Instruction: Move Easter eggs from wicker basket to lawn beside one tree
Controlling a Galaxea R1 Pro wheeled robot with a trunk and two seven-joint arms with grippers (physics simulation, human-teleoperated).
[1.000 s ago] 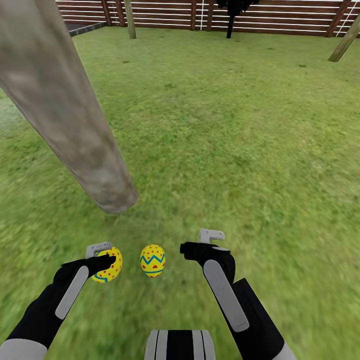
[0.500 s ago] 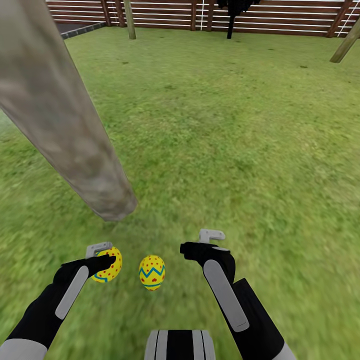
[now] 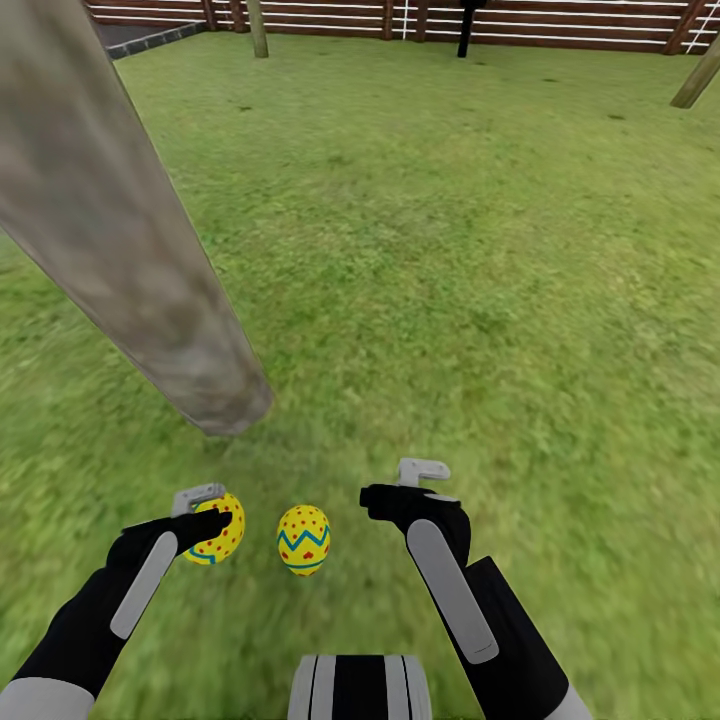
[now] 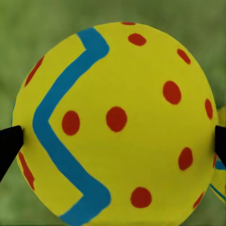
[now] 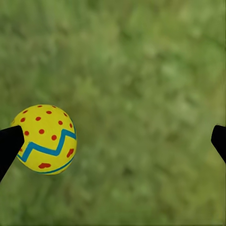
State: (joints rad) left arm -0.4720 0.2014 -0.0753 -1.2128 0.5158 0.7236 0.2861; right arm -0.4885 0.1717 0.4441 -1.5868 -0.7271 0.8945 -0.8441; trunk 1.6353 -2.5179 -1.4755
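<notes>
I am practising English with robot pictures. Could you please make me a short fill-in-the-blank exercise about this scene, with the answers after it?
1. The left gripper is shut on a yellow ____.
2. The right gripper is open and holds ____.
3. A second egg lies on the ____, between the two grippers.
4. The thick grey-brown trunk of the tree meets the ground nearer the robot's ____ arm.

Missing words: egg; nothing; lawn (grass); left
</notes>
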